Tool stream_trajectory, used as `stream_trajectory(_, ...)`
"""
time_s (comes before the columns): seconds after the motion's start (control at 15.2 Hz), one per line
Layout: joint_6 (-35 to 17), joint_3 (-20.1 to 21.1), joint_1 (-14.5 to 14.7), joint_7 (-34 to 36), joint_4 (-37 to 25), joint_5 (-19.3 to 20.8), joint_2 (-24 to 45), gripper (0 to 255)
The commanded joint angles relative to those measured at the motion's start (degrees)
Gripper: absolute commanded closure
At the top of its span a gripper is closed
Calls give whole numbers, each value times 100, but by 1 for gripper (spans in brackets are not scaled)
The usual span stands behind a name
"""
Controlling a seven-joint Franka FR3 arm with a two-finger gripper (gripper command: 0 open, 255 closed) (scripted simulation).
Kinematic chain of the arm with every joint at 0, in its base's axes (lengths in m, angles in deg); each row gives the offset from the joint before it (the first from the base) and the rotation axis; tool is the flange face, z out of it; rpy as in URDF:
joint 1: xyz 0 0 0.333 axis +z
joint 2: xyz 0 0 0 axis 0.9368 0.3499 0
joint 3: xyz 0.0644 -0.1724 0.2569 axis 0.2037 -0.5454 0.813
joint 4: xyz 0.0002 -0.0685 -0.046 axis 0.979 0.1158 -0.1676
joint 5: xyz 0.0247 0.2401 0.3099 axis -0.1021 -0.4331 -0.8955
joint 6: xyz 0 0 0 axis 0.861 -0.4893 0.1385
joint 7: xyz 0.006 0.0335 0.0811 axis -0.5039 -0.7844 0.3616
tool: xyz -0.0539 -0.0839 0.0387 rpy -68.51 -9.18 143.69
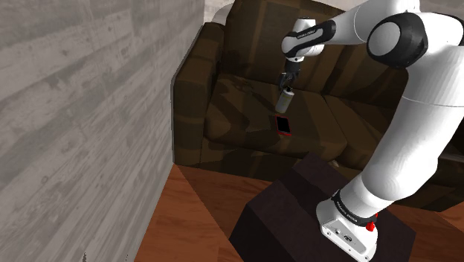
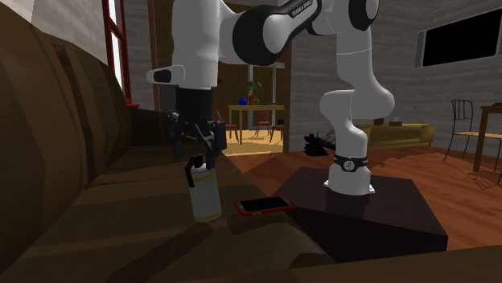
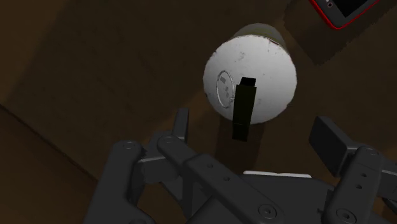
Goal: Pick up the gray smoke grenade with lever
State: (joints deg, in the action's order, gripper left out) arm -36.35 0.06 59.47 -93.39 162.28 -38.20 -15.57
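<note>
While the grenade (image 2: 204,193) stands upright on the sofa (image 2: 121,213), left of centre, the hand (image 2: 197,147) hangs just above it, fingers spread wide.

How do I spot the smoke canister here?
Look at the dark brown sofa; on its seat, under the open gripper, stands a canister. It is pale, upright and round with a black lever on top, unlike the flat red-edged phone beside it.

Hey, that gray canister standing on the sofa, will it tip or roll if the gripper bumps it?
Likely tippy: the smoke grenade stands upright, tall and narrow, on the sofa seat. Once down, its round body would probably roll. The side lever may snag the open gripper.
</note>
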Motion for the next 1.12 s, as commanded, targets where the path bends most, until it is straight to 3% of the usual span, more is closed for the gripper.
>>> stream_trajectory(0.0, -138, 6, -19, -13, 50, -22, 87, 0)
stream_trajectory(0.26, -240, 13, -25, -12, 95, -36, 145, 0)
stream_trajectory(0.33, -244, 13, -27, -15, 94, -38, 151, 255)
stream_trajectory(1.06, -111, 4, -17, -13, 39, -19, 71, 255)
